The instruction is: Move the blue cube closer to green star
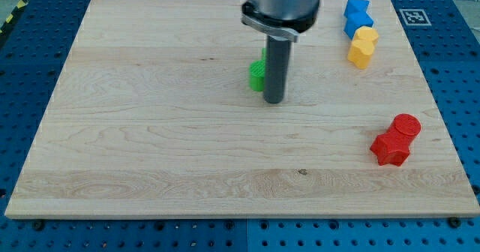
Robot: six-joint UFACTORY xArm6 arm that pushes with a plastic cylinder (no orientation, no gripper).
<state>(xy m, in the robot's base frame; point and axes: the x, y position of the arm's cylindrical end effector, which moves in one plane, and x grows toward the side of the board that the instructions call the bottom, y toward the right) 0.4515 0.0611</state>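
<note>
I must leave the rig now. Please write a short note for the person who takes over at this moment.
My tip rests on the board near its middle, just to the view's right of the green cylinder, which the rod partly hides.
The blue block sits at the view's top right, touching the yellow block below it.
Done: nothing visible; blue is far from green.
Left: bring the tip beyond the blue block and push it toward the view's left.
</note>
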